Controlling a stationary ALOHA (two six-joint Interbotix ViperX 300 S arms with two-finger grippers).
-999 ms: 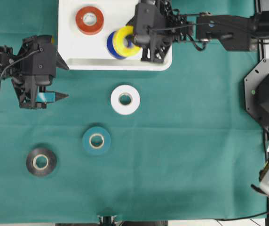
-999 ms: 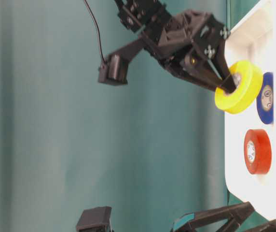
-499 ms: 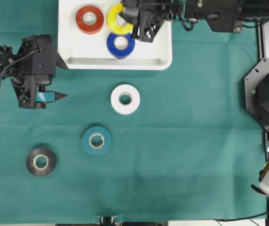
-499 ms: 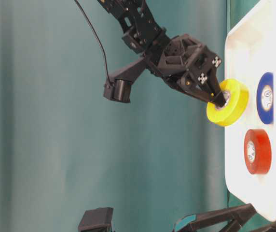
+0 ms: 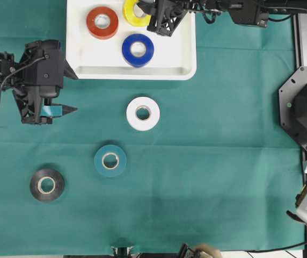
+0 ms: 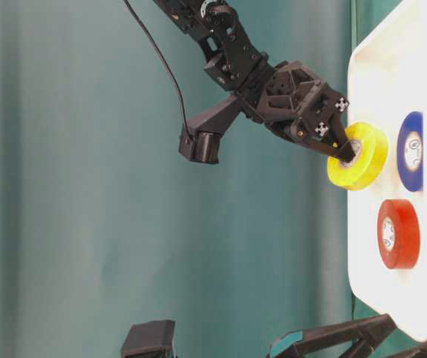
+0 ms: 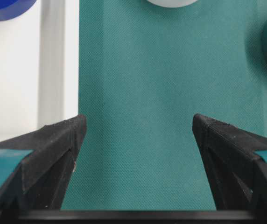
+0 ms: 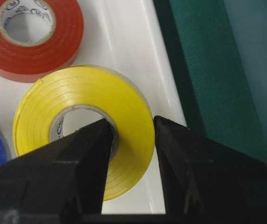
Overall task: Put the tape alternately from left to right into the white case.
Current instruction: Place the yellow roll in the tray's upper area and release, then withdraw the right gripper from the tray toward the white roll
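Observation:
The white case (image 5: 169,54) lies at the top of the overhead view and holds a red tape (image 5: 102,22) and a blue tape (image 5: 138,50). My right gripper (image 5: 152,16) is shut on the wall of a yellow tape (image 5: 132,13), one finger through its hole. It holds the roll low over the case's far part, beside the red roll. The wrist view shows the same grip (image 8: 132,126) on the yellow tape (image 8: 77,91). My left gripper (image 5: 73,92) stands open over bare cloth left of the case, holding nothing. White tape (image 5: 143,113), teal tape (image 5: 110,160) and black tape (image 5: 46,185) lie on the cloth.
A green cloth (image 5: 223,161) covers the table. A black round base (image 5: 304,107) stands at the right edge. The case's rim (image 7: 54,56) runs close beside my left gripper's (image 7: 138,123) left finger.
My right gripper carried the yellow tape from above the blue roll to the case's far side next to the red roll, and lower. The left arm has not moved.

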